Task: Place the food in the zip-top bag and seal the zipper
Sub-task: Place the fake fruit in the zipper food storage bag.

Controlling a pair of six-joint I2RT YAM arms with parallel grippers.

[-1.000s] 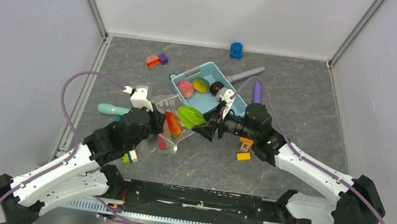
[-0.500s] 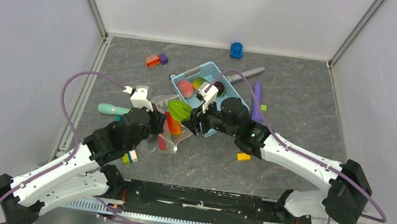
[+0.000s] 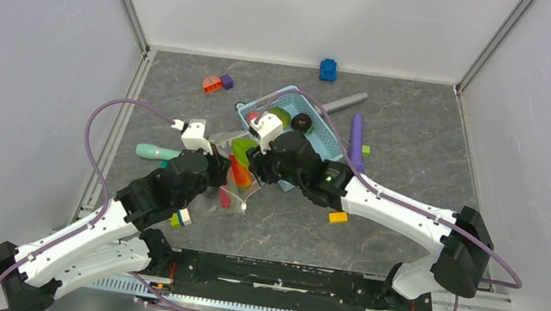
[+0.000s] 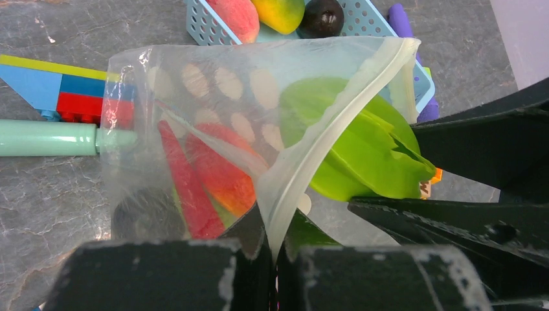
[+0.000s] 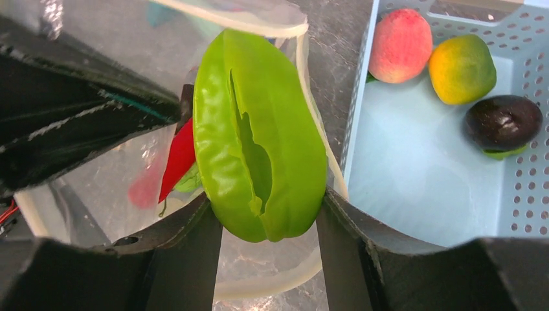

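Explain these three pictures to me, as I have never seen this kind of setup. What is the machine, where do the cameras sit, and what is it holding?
These are two robot arms bolted at the near edge of a table. The wide picture looks down from above and behind them. The other two come from a camera on each wrist. The left end effector pinches the mouth edge of a clear zip-top bag, holding it open; red toy food lies inside. The right end effector grips a green toy fruit at the bag's mouth. Beside the bag, a light-blue basket holds a pink fruit, a yellow-green fruit and a dark fruit.
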